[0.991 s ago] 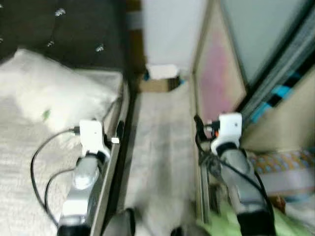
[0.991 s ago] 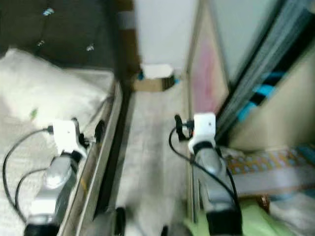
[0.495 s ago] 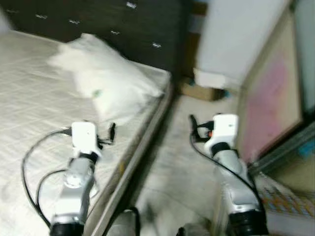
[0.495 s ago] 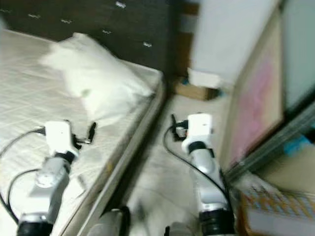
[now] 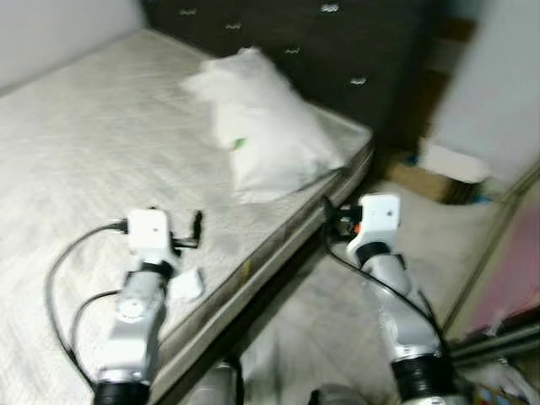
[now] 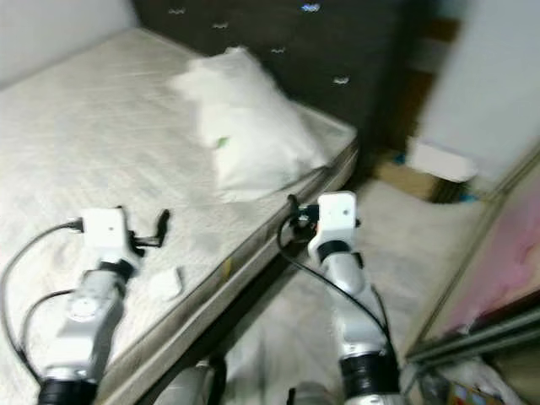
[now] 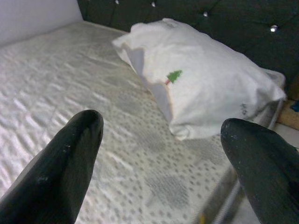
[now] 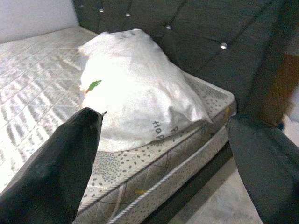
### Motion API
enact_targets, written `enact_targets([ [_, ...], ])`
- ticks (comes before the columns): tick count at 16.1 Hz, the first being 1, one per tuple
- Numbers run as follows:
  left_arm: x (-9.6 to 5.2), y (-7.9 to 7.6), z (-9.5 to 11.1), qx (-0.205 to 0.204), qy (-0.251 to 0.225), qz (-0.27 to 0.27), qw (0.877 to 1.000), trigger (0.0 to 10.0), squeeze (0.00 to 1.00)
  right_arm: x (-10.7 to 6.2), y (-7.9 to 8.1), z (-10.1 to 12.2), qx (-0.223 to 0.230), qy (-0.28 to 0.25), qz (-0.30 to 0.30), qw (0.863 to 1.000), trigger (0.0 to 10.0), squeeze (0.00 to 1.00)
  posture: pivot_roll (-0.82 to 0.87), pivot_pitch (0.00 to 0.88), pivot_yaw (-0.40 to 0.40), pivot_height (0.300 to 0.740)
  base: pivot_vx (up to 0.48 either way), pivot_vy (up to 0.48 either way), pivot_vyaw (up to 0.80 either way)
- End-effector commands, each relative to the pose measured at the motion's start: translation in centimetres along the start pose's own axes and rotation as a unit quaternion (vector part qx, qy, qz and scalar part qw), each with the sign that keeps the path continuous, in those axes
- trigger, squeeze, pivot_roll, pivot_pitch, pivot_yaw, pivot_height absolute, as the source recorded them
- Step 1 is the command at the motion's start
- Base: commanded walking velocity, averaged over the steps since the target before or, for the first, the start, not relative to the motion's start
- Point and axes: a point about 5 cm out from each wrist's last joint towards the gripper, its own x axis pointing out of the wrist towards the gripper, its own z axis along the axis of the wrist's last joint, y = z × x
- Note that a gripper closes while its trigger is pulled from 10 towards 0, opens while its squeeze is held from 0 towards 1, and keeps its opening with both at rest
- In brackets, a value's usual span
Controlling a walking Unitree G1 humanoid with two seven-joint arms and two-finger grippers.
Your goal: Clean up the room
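Left wrist view: white pillow (image 7: 201, 91), green tree print, on mattress (image 7: 70, 107); both fingers pairs apart

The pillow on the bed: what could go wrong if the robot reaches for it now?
The pillow lies near the mattress corner, so a push from the open left gripper might slide it off the edge. The head views are blurred, so aim may suffer. The right gripper could hit the bed frame.

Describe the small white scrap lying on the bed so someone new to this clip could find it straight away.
Start at the bare quilted mattress. Far from the big white pillow at the dark headboard, near the mattress edge, a small crumpled white scrap lies beside the left arm. It is the one small flat thing there.
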Motion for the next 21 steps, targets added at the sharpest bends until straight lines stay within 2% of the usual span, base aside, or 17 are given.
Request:
enact_targets([
  [1,-0.2,0.8,0.2,0.005,-0.003,0.01,1.0,10.0,0.0,0.2,0.2,0.0,0.006,0.0,0.004,1.0,10.0,0.0,0.03,0.154,0.01,0.74,0.0,0.0,0.79],
  [5,0.0,0.9,0.4,0.0,-0.012,0.017,1.0,10.0,0.0,0.4,0.7,0.1,-0.001,-0.003,0.02,1.0,10.0,0.0,0.02,0.157,-0.006,0.74,0.0,0.0,0.79],
  [7,0.0,0.9,0.6,0.011,-0.02,0.025,0.999,10.0,0.0,0.6,0.9,0.3,0.0,-0.007,0.028,1.0,10.0,0.0,0.03,0.159,-0.011,0.74,0.0,0.0,0.79],
  [10,0.1,0.9,0.7,-0.007,-0.016,0.02,1.0,10.0,0.0,0.8,1.3,0.4,0.001,-0.01,0.036,0.999,10.0,0.0,0.03,0.169,-0.008,0.74,0.0,0.0,0.79],
  [14,0.3,0.7,0.9,-0.007,-0.024,0.016,1.0,10.0,0.0,1.1,1.8,0.7,0.005,-0.016,0.042,0.999,10.0,0.0,0.03,0.171,-0.009,0.74,0.0,0.0,0.79],
  [19,0.1,0.7,0.7,-0.005,-0.02,0.014,1.0,10.0,0.0,0.7,1.3,0.4,0.011,-0.013,0.04,0.999,10.0,0.0,0.02,0.176,-0.016,0.74,0.0,0.0,0.78],
  [21,0.0,0.4,0.6,-0.01,-0.019,0.007,1.0,10.0,0.0,0.5,0.9,0.3,0.018,-0.013,0.032,0.999,10.0,0.0,0.02,0.181,-0.018,0.74,0.0,0.0,0.0],
])
